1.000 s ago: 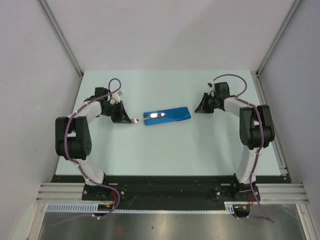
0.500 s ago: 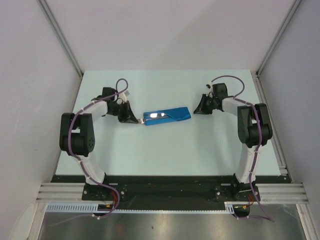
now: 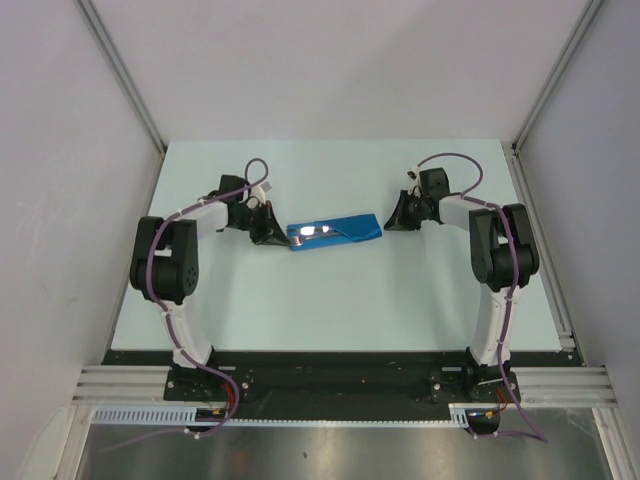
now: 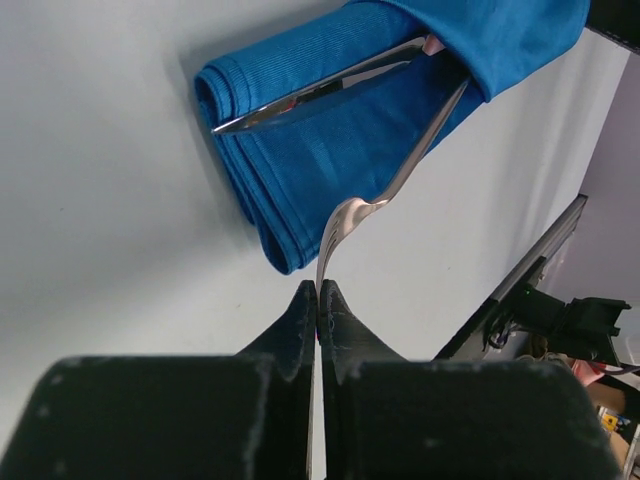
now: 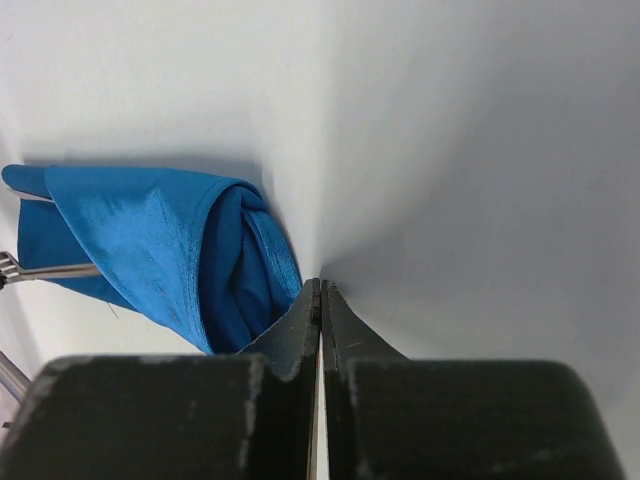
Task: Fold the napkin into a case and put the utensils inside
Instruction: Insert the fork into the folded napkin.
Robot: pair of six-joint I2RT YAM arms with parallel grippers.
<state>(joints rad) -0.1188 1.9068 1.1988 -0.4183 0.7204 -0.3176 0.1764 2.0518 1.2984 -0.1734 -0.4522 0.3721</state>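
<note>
my left gripper [image 4: 317, 290] is closed tight, the arm stretched forward and angled inward. my right gripper [image 5: 319, 285] is closed as well (fingertips meeting in a thin seam), elbow bent, pointing inward.

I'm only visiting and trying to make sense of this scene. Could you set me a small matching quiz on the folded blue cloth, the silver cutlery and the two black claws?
Things
1. royal-blue folded cloth case
2. straight shiny silver metal utensil
3. left gripper
4. right gripper

Places and states
A. shut, beside the case's right-hand end
B. lies in the middle of the table
C. shut, tips at the end of the curved silver utensil
D. lies on the case, its right end tucked under the fold

Pairs: 1-B, 2-D, 3-C, 4-A
</note>
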